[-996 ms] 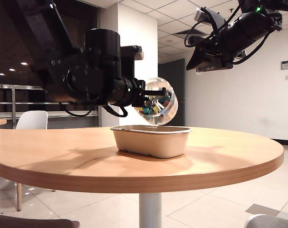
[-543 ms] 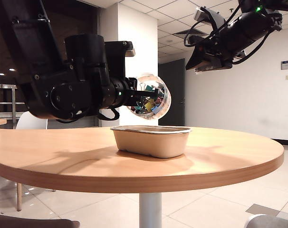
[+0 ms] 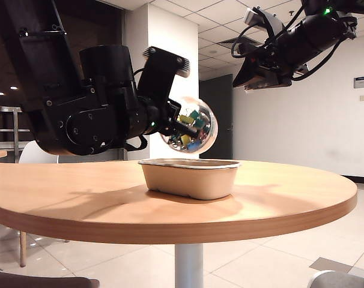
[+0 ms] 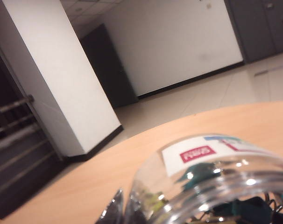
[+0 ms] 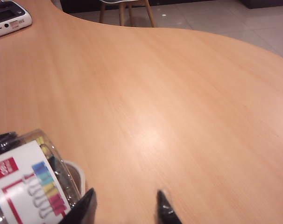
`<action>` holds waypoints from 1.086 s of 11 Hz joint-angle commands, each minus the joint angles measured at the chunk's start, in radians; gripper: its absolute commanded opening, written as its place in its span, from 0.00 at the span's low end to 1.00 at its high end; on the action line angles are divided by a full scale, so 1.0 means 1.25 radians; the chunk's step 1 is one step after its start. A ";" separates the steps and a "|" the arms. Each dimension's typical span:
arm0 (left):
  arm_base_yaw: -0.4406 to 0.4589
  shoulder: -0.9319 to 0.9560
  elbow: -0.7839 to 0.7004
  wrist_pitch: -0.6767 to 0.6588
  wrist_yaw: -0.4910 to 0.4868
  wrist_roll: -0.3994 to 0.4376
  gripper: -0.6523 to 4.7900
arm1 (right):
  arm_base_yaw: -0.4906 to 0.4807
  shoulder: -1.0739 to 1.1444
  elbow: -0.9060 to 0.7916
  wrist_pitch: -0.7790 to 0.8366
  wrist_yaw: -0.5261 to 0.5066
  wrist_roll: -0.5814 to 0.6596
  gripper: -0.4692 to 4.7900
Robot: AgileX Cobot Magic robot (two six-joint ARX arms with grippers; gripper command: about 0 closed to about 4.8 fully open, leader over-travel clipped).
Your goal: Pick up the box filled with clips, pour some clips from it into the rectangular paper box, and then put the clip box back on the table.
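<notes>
My left gripper point(image 3: 175, 125) is shut on the clear box filled with clips point(image 3: 194, 123) and holds it tilted in the air, just above the beige rectangular paper box point(image 3: 191, 178) on the table point(image 3: 74, 195). Coloured clips point(image 3: 188, 131) lie inside the jar. In the left wrist view the jar point(image 4: 211, 186) with its white label fills the near corner at my left gripper point(image 4: 123, 213). The tray's inside is hidden. My right gripper point(image 3: 248, 69) hangs high at the right, open and empty. The right wrist view shows that gripper point(image 5: 123, 206) over bare table, with the jar point(image 5: 29, 184) beside it.
A white device point(image 5: 8, 14) lies at the table's far edge, and chair legs point(image 5: 127, 9) stand beyond it. A white chair point(image 3: 39, 151) is behind the table on the left. The table's front edge point(image 3: 188, 231) curves close to the camera.
My left wrist has rolled and tipped, turning the jar over the tray and shifting it slightly left; the clips inside have slid. The right arm has stayed where it was.
</notes>
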 commanded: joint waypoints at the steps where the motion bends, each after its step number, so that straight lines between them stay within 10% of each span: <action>1: -0.001 -0.005 0.006 0.035 0.008 0.061 0.11 | 0.000 -0.005 0.005 0.014 -0.005 -0.002 0.41; 6: 0.005 -0.031 0.055 0.048 0.064 0.181 0.11 | 0.000 -0.005 0.005 0.013 -0.004 -0.002 0.41; 12: 0.016 -0.041 0.053 0.048 0.081 0.150 0.11 | 0.000 -0.005 0.005 0.038 -0.028 -0.002 0.41</action>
